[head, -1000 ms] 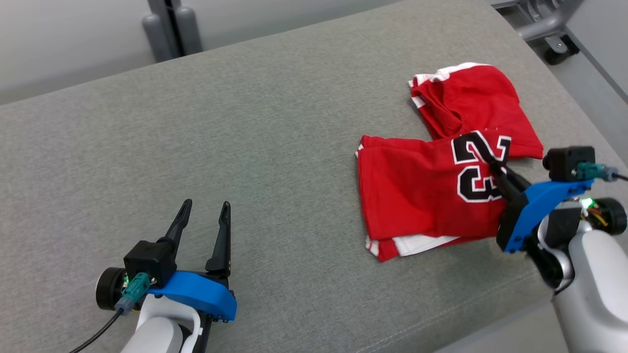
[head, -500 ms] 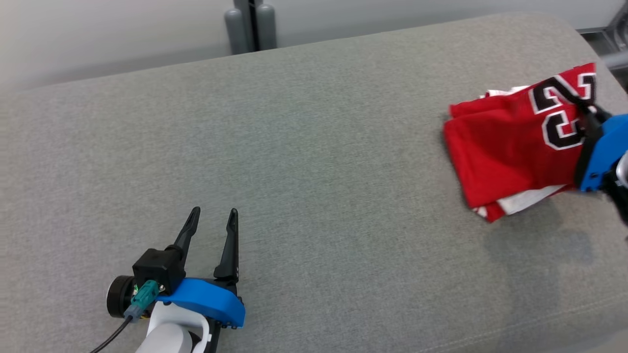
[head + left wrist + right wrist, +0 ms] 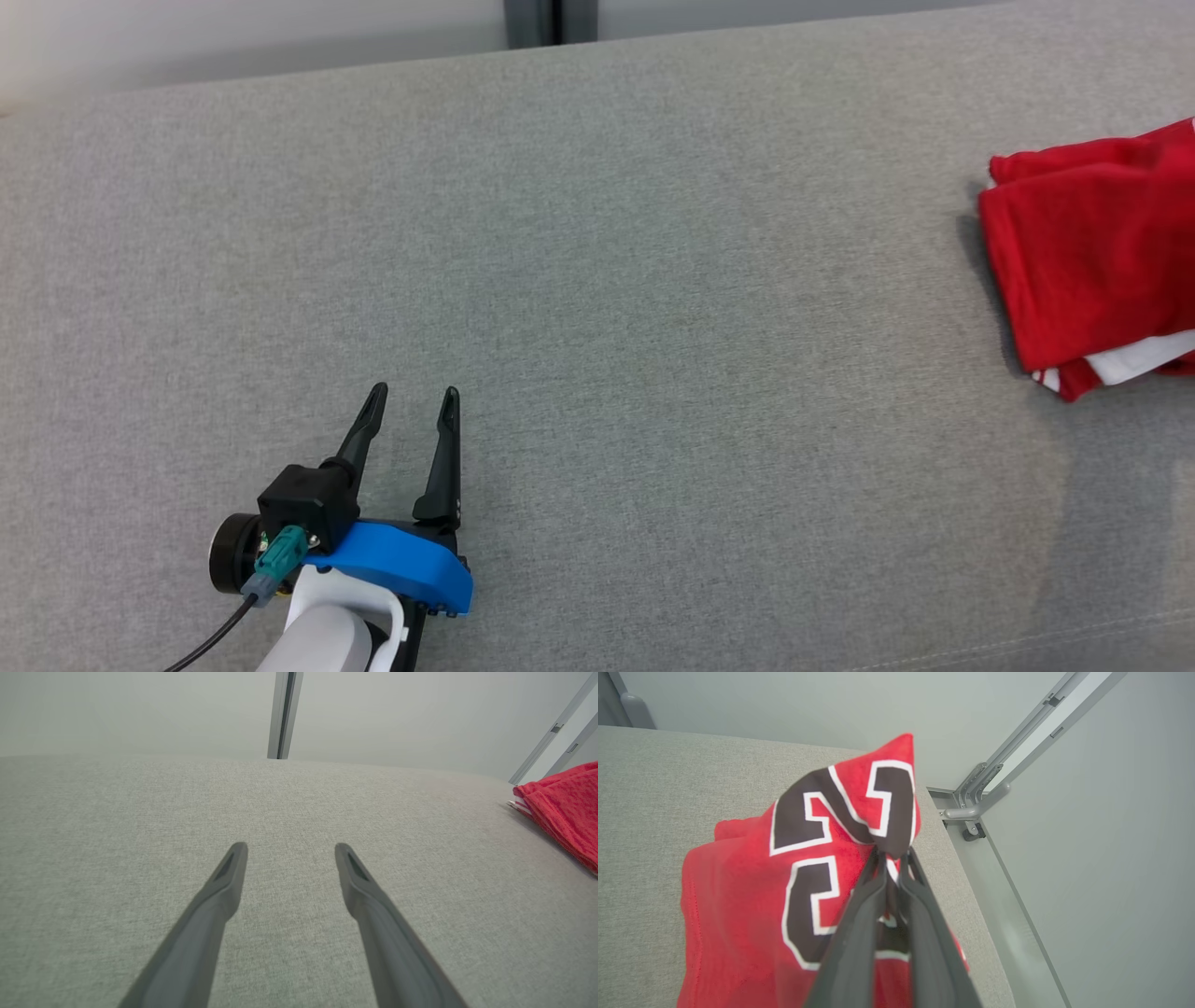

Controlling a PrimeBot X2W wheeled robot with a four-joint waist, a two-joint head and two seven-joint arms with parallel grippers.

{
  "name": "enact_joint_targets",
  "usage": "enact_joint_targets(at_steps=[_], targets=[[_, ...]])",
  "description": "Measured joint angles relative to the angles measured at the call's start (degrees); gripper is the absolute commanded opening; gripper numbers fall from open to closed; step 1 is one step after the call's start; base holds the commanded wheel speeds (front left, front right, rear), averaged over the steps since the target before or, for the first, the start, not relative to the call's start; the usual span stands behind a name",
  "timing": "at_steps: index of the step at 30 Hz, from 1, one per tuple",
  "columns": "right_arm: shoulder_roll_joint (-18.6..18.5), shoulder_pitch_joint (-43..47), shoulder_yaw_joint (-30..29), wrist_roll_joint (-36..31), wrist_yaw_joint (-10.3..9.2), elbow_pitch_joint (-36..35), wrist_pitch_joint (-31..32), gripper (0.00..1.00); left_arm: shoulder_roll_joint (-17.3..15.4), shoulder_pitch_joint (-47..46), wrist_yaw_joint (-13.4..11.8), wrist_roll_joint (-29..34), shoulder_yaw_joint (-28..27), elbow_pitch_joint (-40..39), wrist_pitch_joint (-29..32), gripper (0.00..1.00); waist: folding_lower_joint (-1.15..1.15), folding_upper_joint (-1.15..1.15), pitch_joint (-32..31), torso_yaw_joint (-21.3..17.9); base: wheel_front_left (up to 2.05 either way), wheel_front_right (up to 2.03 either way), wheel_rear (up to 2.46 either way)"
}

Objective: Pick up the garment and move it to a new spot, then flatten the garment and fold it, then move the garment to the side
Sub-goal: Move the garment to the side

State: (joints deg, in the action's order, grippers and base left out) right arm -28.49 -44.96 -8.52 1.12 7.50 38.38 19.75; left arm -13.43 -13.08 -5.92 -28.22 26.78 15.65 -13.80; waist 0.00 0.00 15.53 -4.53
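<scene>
the left gripper [image 3: 414,392] was seen released, its two dark fingers spread wide with nothing between them, held low over the grey cushion [image 3: 653,280] near the front edge. no cloth was touched by it.

the right gripper [image 3: 893,854] was seen clenched on the garment [image 3: 738,891] – the fingertips were pressed nearly together, and a pinch of red fabric was caught between them. the cloth was lifted into a peak at the pinch and draped down from it onto the cushion.

the garment was found at the cushion's far right end, well apart from the left gripper, folded over on itself, with white trim [image 3: 1144,355] shown along its lower edge.

large black numerals [image 3: 803,826] outlined in white were printed on the red fabric. they were creased by the pinch and partly covered by the fingers – a "2" could be made out, but the other digit could not be read with certainty. no brand name or label could be read.
</scene>
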Motion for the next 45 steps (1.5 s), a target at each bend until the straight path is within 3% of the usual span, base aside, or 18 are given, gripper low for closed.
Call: enact_joint_targets(at_steps=[1,2,3,4,11,20,30,37,45], targets=[[-0.29,-0.07,-0.6,-1.29,0.0,0.25,-0.76,0.1,-0.01,-0.08,0.01,0.03,0.03,0.01,0.0,1.0,0.0,0.0,0.33,0.24,0.0,0.0,0.0],[-0.41,-0.24,-1.26,-2.57,0.0,0.67,-1.62,0.35,0.0,-0.15,0.08,0.05,0.05,0.05,-0.01,1.0,0.0,0.0,0.65,0.45,0.0,0.0,0.0],[-0.49,-0.4,-1.97,-3.82,0.0,1.19,-2.41,0.91,-0.01,-0.28,0.11,0.05,0.08,0.07,-0.02,1.0,0.0,0.0,0.94,0.64,0.0,0.0,0.0],[-0.53,-0.58,-2.99,-6.43,0.0,2.09,-3.92,1.0,-0.05,-0.51,0.11,0.07,0.1,0.14,-0.16,1.0,0.0,0.0,1.47,0.94,0.0,0.0,0.0],[1.38,-1.91,-6.56,-13.73,0.0,4.24,-8.24,1.0,-0.22,-1.1,0.09,0.13,0.22,0.53,-0.18,1.0,0.0,0.0,2.27,1.2,0.0,0.0,0.0],[4.31,-2.81,-7.58,-15.06,-0.01,6.61,-12.66,1.0,-0.22,-1.2,0.08,-0.08,0.2,1.04,-0.43,1.0,0.0,0.0,0.44,0.84,0.0,0.0,0.0],[10.21,-1.02,-2.02,-7.49,-0.01,6.19,-21.13,1.0,1.22,-1.37,0.47,-1.74,-2.64,2.23,-1.01,1.0,-0.01,-0.01,-4.44,1.31,0.0,0.0,0.0],[15.39,6.42,3.03,-3.96,-0.01,1.53,-26.19,1.0,2.37,1.03,1.02,-0.49,-6.43,2.91,-1.18,1.0,-0.01,-0.01,-8.69,2.47,0.0,0.0,0.0],[22.24,18.18,3.69,-1.99,-0.01,-5.92,-30.53,1.0,3.12,5.67,1.49,1.52,-9.56,3.68,-1.19,1.0,-0.02,-0.02,-12.51,5.05,0.0,0.0,0.0]])
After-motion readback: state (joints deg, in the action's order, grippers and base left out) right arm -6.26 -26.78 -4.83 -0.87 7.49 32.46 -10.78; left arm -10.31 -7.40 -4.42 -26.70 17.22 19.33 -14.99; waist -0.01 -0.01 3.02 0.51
